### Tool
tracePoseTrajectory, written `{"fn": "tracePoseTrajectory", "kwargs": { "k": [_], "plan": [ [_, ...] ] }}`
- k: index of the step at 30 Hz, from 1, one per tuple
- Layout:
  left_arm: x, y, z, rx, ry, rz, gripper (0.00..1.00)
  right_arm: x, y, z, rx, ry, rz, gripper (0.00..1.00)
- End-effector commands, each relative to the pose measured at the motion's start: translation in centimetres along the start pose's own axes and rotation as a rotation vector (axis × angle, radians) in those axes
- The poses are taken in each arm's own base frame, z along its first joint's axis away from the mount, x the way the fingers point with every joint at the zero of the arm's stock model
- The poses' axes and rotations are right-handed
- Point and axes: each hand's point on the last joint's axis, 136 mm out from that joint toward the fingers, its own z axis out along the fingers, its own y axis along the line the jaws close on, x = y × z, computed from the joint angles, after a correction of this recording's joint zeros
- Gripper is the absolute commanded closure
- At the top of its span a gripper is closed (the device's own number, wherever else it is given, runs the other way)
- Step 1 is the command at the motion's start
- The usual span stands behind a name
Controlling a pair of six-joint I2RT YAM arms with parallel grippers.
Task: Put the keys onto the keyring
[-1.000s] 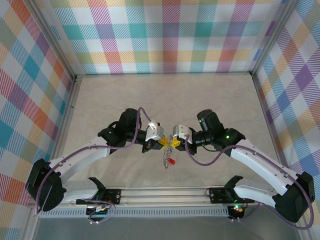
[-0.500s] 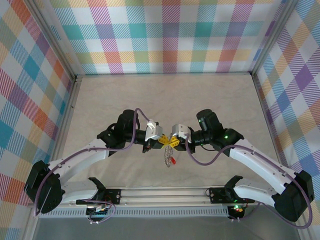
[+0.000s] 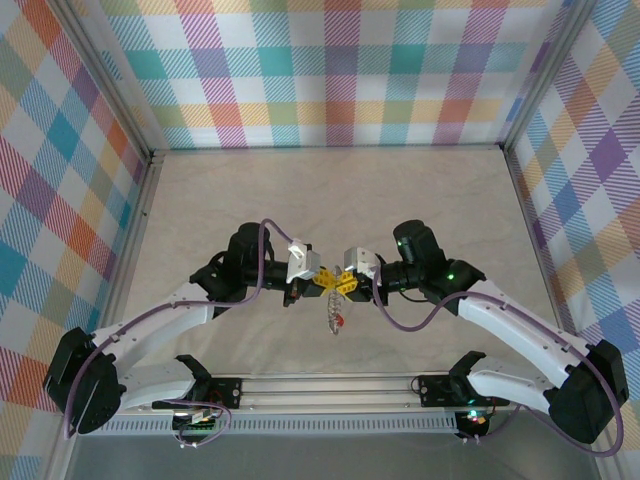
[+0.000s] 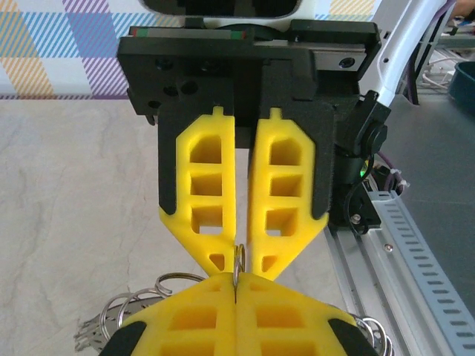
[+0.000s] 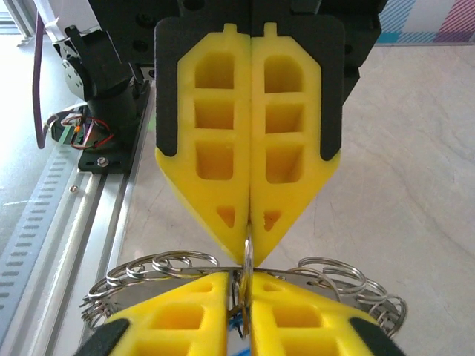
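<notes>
- The left hand (image 5: pixel 249 236) is clamped fully shut, its yellow fingertips pinching the thin keyring (image 5: pixel 248 254).
- The right hand (image 4: pixel 239 259) faces it tip to tip, its fingers closed to a narrow slit on the same loop from the other side.
- Both hands meet over the near middle of the beige counter (image 3: pixel 300 190).
- The keys (image 3: pixel 332 316) hang bunched below the meeting fingertips; in the right wrist view they fan out to both sides.
- A small red piece (image 3: pixel 341 321) dangles beside the bunch.
</notes>
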Motion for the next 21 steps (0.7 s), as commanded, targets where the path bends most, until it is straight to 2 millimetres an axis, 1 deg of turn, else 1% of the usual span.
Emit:
{"fn": "tracePoseTrajectory", "kwargs": {
  "k": [1,3,7,9,10,11,12,13,16,19,21],
  "plan": [
    [-3.1,0.5,-0.9,-0.037,-0.103,0.091,1.0,-0.2,0.7,-0.1,-0.034,-0.036,0.024,0.9],
    [-3.2,0.6,-1.0,-0.042,-0.112,0.09,1.0,-0.4,0.6,0.0,-0.036,-0.045,0.035,0.9],
    [-3.0,0.4,-0.8,-0.03,-0.113,0.085,1.0,-0.9,0.3,0.0,-0.031,-0.067,0.042,0.96],
    [-2.8,0.5,-0.8,-0.033,-0.103,0.078,1.0,-0.9,-0.1,0.0,-0.01,-0.052,0.041,0.99],
    [-2.4,0.6,-0.8,-0.038,-0.084,0.074,0.97,-0.6,-0.3,0.0,-0.002,-0.028,0.042,1.0],
    [-2.0,0.6,-0.8,-0.038,-0.057,0.073,0.86,-0.3,-0.5,-0.1,0.009,0.001,0.037,1.0],
    [-1.6,0.6,-0.8,-0.041,-0.025,0.068,0.78,0.0,-0.6,-0.1,0.01,0.031,0.034,1.0],
    [-1.1,0.6,-1.0,-0.045,0.014,0.064,0.75,0.4,-0.6,-0.2,0.008,0.063,0.03,1.0],
    [-0.2,0.5,-1.3,-0.047,0.084,0.049,0.73,1.1,-0.6,-0.3,0.002,0.138,0.023,1.0],
    [0.1,0.3,-1.1,-0.023,0.097,0.035,0.72,1.8,-0.7,0.1,0.014,0.226,-0.011,1.0],
    [0.3,0.5,-0.8,-0.014,0.106,0.017,0.72,2.0,-0.7,0.4,0.009,0.272,-0.034,1.0]
  ]
}}
